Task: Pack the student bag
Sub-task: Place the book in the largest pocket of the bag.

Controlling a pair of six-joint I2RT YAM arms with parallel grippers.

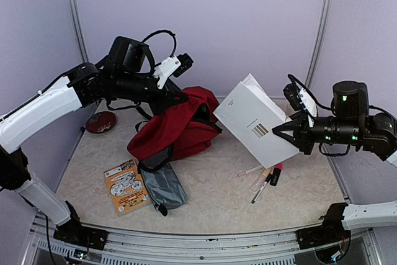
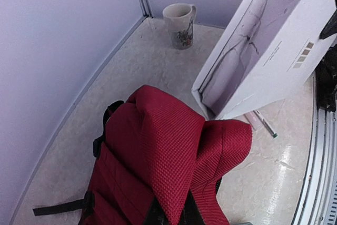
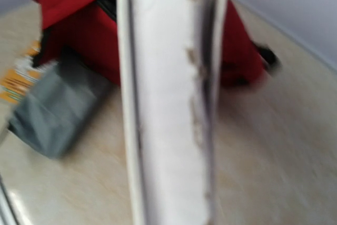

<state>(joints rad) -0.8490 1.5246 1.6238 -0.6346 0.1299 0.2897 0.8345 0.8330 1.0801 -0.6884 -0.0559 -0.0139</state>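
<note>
Nearest lens: white folder (image 3: 168,104) edge-on — clamped in right gripper (image 1: 290,133), tilted above table (image 1: 211,184). Mid-table, student bag (image 1: 180,131) beside grey pouch (image 1: 162,185) — its top fabric pinched and lifted by left gripper (image 1: 178,98).

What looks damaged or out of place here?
The white folder, held tilted in the right gripper, looks worn. Brown chips run along its edge, and dark crack-like lines cross its inner face. Several pens lie scattered loose on the table, outside the student bag.
</note>
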